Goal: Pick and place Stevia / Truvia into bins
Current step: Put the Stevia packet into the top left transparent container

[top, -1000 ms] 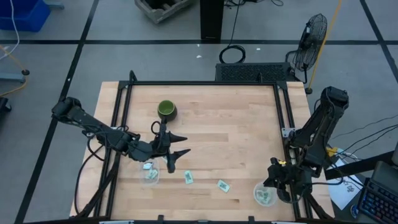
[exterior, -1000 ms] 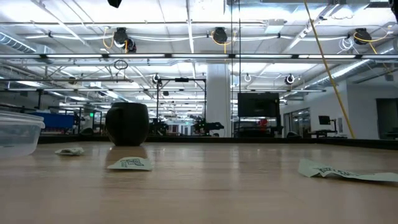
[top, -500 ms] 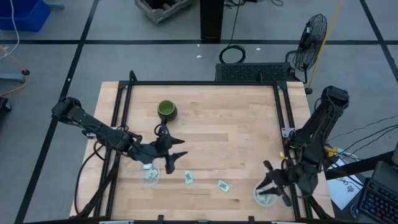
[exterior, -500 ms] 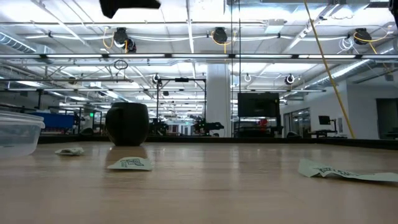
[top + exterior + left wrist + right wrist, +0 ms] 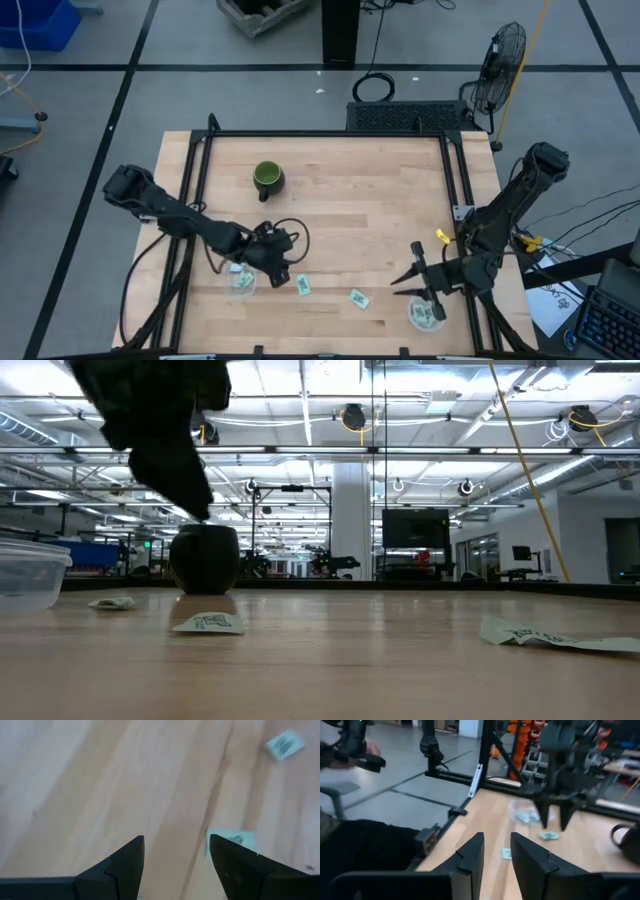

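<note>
Two pale green packets lie flat on the wood near the near edge: one (image 5: 304, 285) and another (image 5: 358, 298). My left gripper (image 5: 279, 272) points down, open, above the table just left of the first packet; in its wrist view that packet (image 5: 231, 839) lies beside one fingertip, and the other packet (image 5: 284, 744) is farther off. One clear bin (image 5: 242, 282) stands left of it and holds packets. My right gripper (image 5: 402, 270) is open, level, pointing toward the table's left, above and left of the second bin (image 5: 425, 313), which also holds packets.
A dark green mug (image 5: 267, 178) stands toward the far left part of the table. A black frame (image 5: 330, 133) runs along the table's edges. In the low view the left gripper (image 5: 160, 430) hangs above a packet (image 5: 208, 623), with further packets (image 5: 112, 603) (image 5: 550, 635) on the wood.
My left gripper has moved toward the near edge and down, tipping its fingers downward beside the packet near the left bin. My right gripper has swung from over the right bin toward the table's left and turned level. The packets on the table have not moved.
</note>
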You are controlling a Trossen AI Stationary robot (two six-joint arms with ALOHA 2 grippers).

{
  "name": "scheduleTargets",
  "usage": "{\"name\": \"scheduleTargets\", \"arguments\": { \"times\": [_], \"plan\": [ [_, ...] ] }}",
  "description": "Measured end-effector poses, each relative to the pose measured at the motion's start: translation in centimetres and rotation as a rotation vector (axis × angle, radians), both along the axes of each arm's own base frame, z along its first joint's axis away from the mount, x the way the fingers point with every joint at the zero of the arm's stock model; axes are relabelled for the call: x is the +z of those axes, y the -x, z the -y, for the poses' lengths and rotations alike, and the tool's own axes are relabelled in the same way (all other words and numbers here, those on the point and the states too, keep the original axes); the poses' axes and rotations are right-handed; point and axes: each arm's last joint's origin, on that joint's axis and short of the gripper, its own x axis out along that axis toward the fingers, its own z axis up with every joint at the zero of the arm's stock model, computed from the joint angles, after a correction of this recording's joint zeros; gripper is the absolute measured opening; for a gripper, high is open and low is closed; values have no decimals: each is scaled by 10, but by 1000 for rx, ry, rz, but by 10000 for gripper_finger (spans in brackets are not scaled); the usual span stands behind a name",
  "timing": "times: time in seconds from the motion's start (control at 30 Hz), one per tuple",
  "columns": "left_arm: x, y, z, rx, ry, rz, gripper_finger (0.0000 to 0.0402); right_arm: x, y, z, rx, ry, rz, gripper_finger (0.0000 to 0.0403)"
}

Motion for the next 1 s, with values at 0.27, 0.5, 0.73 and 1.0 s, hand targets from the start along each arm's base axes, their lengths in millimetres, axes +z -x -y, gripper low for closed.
{"name": "scheduleTargets", "arguments": {
  "times": [0.27, 0.5, 0.73, 1.0],
  "plan": [
    [-21, 6, -3, 86, 32, -183, 230, -10, -10, 10, -48, 17, 92, 91],
    [-24, 14, -13, 182, -16, -269, 230, -30, -6, 21, -71, -31, 114, 91],
    [-29, 13, -16, 171, 33, -319, 230, -29, -3, 24, -57, -79, 184, 91],
    [-52, 5, -14, 153, 107, -420, 230, -26, -2, 22, 32, -38, 219, 91]
  ]
}}
